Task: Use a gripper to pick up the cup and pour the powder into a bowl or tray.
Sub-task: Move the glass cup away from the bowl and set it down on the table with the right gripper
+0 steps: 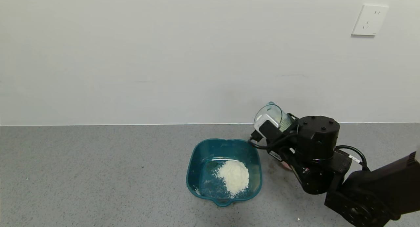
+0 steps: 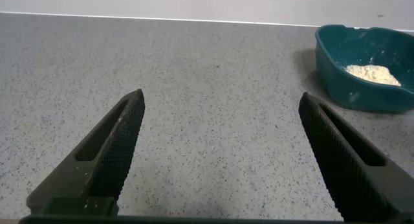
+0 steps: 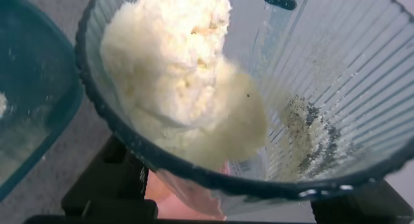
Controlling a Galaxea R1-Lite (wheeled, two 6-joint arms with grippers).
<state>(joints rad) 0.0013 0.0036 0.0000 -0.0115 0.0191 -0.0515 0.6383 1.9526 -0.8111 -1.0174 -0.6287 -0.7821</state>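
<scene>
My right gripper [image 1: 278, 128] is shut on the cup [image 1: 271, 116] and holds it tilted, mouth toward the left, just above and right of the teal basin [image 1: 193, 164]. A heap of white powder [image 1: 233, 176] lies in the basin. In the right wrist view the ribbed cup [image 3: 349, 88] fills the frame with a lump of powder [image 3: 181, 88] still inside near its rim, and the basin [image 3: 32, 107] is beside it. My left gripper [image 2: 222, 98] is open and empty over bare counter, with the basin [image 2: 336, 75] and its powder [image 2: 374, 73] farther off.
The pink bowl [image 3: 174, 198] shows under the cup and is mostly hidden behind the right arm in the head view [image 1: 285, 165]. The grey speckled counter ends at a white wall with a socket [image 1: 369, 19].
</scene>
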